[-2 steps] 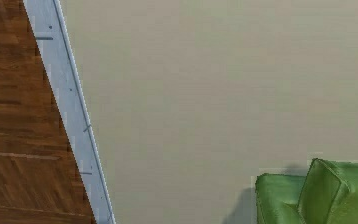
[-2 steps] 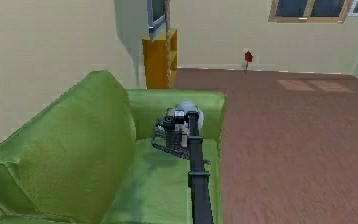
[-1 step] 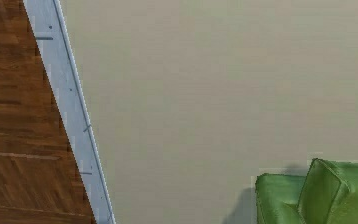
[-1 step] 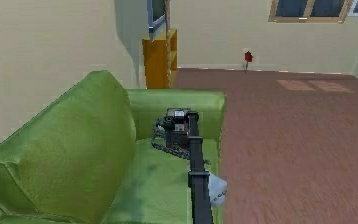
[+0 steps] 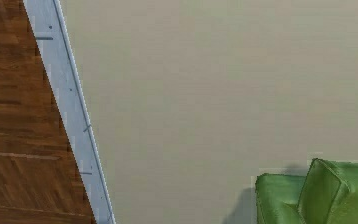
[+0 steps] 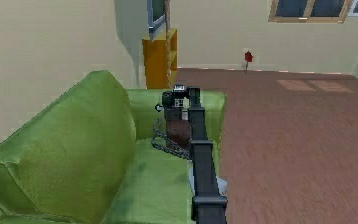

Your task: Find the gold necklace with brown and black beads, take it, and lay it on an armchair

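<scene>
A green armchair [image 6: 77, 150] takes up the arm side view's left, and its corner [image 5: 317, 195] sits at the forward view's bottom right. The dark arm [image 6: 200, 160] rises from the bottom edge over the seat. Its two white marked squares [image 6: 187, 95] stand above the armchair's far armrest, with the gripper [image 6: 165, 115] just left of them. A thin dark looped thing [image 6: 164, 137], maybe the necklace, shows against the seat cushion below the gripper. I cannot tell whether the gripper holds anything.
A beige wall [image 5: 207, 90] is close ahead, with a pale grey strip [image 5: 72, 100] and wood floor [image 5: 22, 120] on the forward view's left. Beyond the armchair stand a yellow shelf unit [image 6: 159, 55], a small red thing [image 6: 248, 57] by the far wall, and open brown floor [image 6: 297, 130].
</scene>
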Controlling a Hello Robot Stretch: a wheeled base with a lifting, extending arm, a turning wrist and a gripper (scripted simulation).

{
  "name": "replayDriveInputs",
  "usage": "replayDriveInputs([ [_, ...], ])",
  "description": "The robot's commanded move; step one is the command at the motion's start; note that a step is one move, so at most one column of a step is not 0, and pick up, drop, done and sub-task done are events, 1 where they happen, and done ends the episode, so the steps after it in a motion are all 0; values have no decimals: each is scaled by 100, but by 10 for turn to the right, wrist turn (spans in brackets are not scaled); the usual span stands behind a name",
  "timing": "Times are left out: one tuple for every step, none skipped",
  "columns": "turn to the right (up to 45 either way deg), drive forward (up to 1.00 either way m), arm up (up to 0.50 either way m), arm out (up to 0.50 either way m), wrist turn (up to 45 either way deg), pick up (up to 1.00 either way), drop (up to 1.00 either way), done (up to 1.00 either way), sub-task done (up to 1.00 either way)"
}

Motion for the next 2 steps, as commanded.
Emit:
replayDriveInputs([
  [0,0,0,-8,0,0,0,0,0],
  [0,0,0,0,0,0,0,100,0],
])
